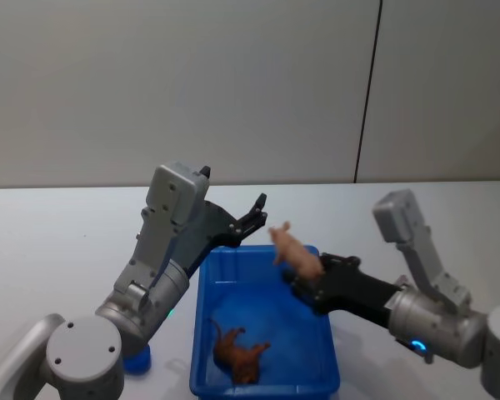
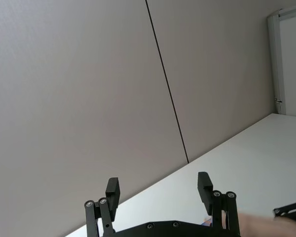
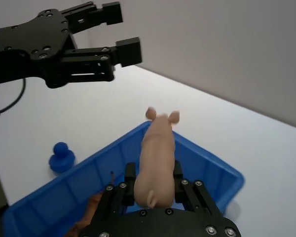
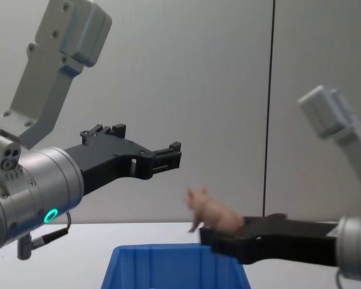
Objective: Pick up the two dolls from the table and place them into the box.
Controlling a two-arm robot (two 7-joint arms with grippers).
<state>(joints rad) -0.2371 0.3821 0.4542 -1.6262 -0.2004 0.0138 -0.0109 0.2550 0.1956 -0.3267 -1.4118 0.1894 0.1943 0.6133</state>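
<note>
Head view, from the left: the left arm is raised over the white counter, and the left tool hangs in the air above the far left of the box. Its fingers are spread wide, with nothing between them. A small blue piece sits on the counter by that arm's base, just outside the box's left wall.

On to the bright blue box itself. The orange-brown lion doll lies on its floor, toward the near wall.

Further right, and here's the action: the pink pig doll is up off the counter, in the air over the far side of the box. From the chest view it sits clear above the rim. The right tool has it clamped by the hindquarters, a finger pressed to each flank, the head pointing away from the arm. The right arm reaches in low from the right.
</note>
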